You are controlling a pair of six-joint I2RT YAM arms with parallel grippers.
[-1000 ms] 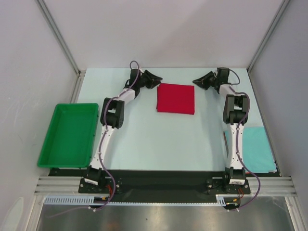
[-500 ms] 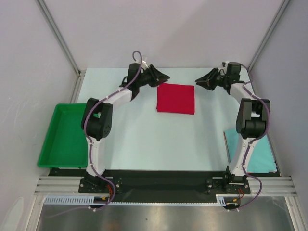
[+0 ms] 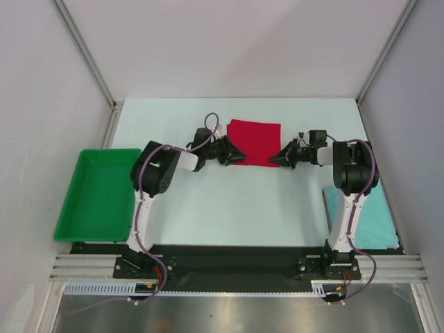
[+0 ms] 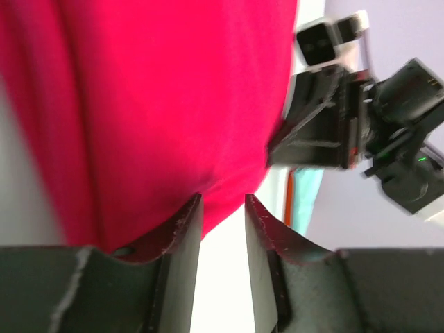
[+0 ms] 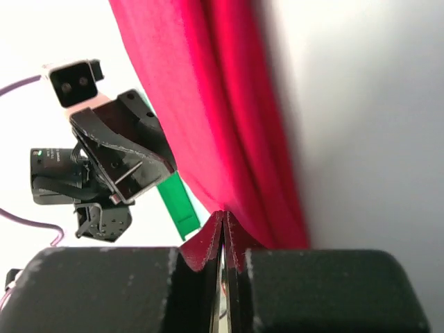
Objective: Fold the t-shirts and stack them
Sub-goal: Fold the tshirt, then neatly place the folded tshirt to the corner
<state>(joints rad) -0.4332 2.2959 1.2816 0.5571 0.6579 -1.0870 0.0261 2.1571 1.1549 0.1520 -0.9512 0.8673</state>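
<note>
Red shirt [image 3: 254, 139] lies folded into a flat square at the far middle of the table [image 3: 229, 208]. Both arms reach in low to its near edge, one from each side, tips pointing toward each other. Left gripper [image 3: 238, 154] is at the shirt's near left corner. Its wrist view shows the fingers [image 4: 184, 236] parted, with a clear strip of bare table between them. Red cloth starts right at the tips and nothing is pinched in the gap, so this claw is released. Right gripper [image 3: 279, 158] is at the near right corner. Its wrist view shows the fingers [image 5: 208, 243] clenched, pressed together with no gap, tips right on the shirt's edge where the cloth runs in soft ridges. Cannot tell if any cloth is caught in that pinch. Each wrist view also catches the other gripper across the red cloth, close by, slightly blurred. Teal shirt [image 3: 368, 215] lies as a folded rectangle at the near right of the table, just beside the right arm's base. The arm partly hides it, and it is well apart from the red shirt. Green tray [image 3: 100, 194] sits at the table's left edge, beside the left arm, well apart from both shirts.
</note>
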